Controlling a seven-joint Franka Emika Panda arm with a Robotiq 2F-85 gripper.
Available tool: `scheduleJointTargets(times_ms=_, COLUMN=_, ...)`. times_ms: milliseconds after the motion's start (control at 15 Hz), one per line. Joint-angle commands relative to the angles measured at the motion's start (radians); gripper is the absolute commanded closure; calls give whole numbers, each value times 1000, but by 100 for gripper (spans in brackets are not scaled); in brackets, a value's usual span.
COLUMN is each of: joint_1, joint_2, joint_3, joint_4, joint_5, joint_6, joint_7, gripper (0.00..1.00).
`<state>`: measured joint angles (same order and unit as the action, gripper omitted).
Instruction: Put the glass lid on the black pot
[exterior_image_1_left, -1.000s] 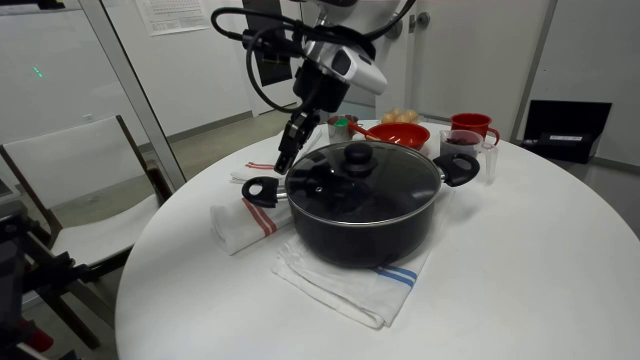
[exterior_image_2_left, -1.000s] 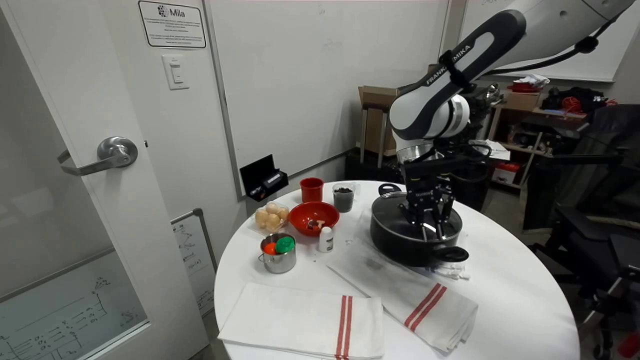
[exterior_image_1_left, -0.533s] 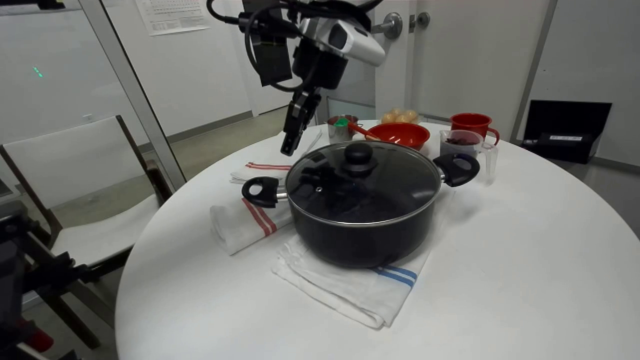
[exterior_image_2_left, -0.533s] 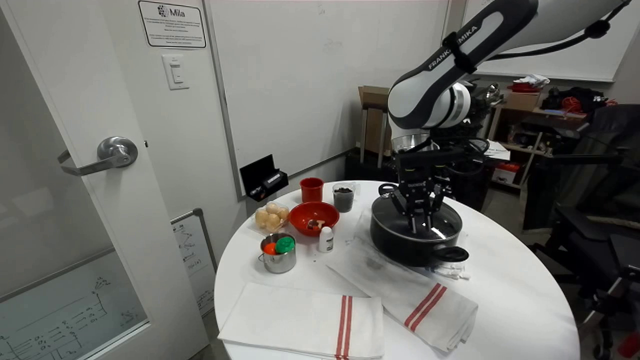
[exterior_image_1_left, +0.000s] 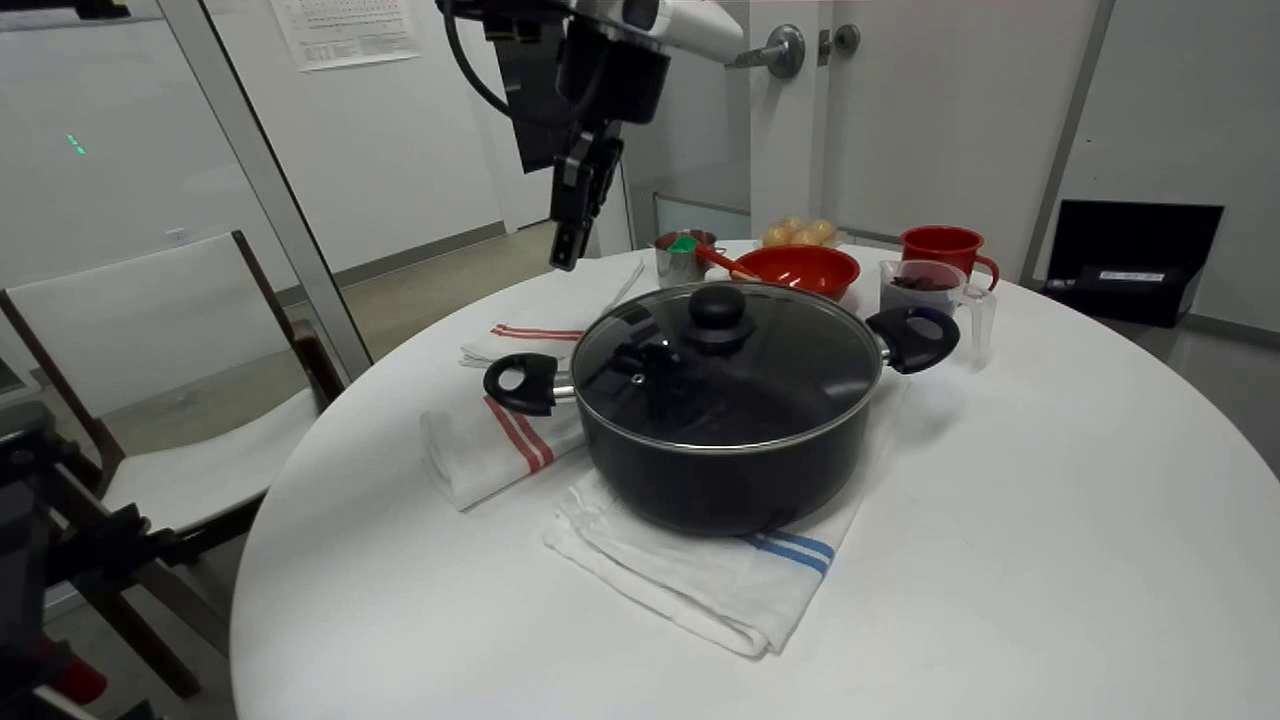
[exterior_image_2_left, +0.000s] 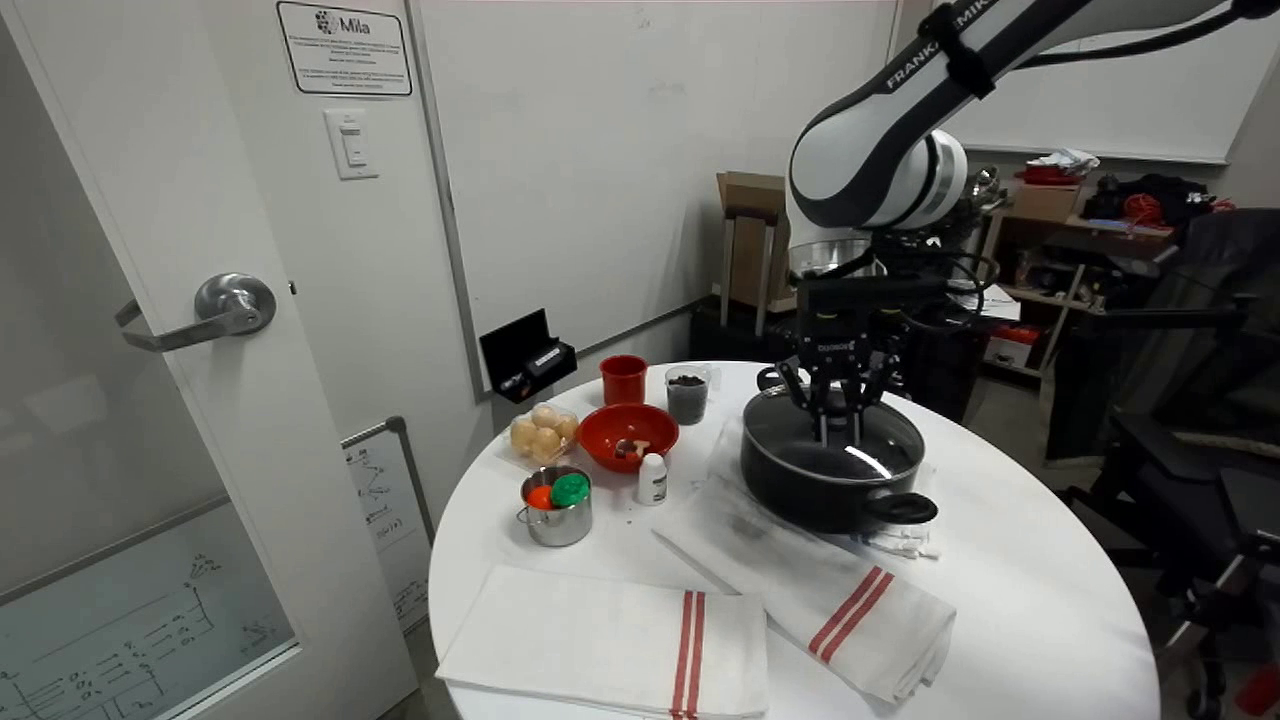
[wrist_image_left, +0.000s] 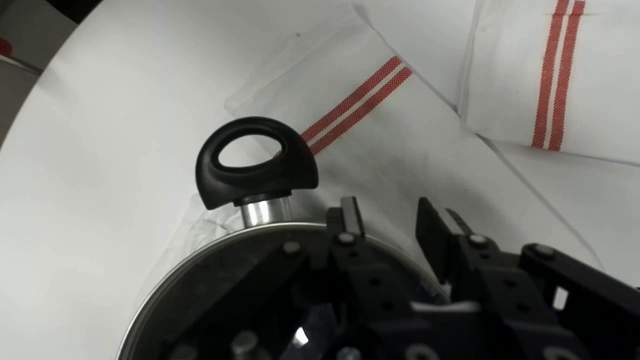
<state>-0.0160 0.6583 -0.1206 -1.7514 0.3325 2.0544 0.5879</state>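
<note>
The glass lid lies flat on the black pot, its metal rim following the pot's rim all round as far as it shows. Its black knob stands up at the centre. In an exterior view my gripper covers the middle of the lid. Seen from elsewhere, the gripper hangs above the pot's side, apart from lid and knob. In the wrist view, a gap with nothing in it separates the fingertips of the gripper, which points down past the lid's edge beside a pot handle.
Under the pot is a white towel with blue stripes. Red-striped towels lie beside it. A red bowl, a steel cup, a white bottle, a measuring cup and a red mug stand nearby.
My gripper has risen away from the pot's side handle and is higher above the table. Lid and pot have stayed where they were.
</note>
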Motion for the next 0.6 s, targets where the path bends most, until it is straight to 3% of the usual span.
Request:
scheduleJointTargets(times_ms=0, joint_1=9, joint_2=-85, joint_3=14, joint_4=-97, joint_5=-8, joint_6=38, joint_7=-21, gripper=59)
scheduleJointTargets(times_ms=133, joint_1=11, joint_2=-107, joint_3=25, joint_4=-120, joint_5=-4, joint_6=31, joint_7=-32, gripper=58)
scheduleJointTargets(times_ms=400, joint_1=28, joint_2=-157, joint_3=25, joint_4=-177, joint_5=-18, joint_6=60, joint_7=-16, gripper=43)
scheduleJointTargets(times_ms=533, joint_1=32, joint_2=-175, joint_3=25, joint_4=-200, joint_5=-21, joint_6=76, joint_7=-14, gripper=43)
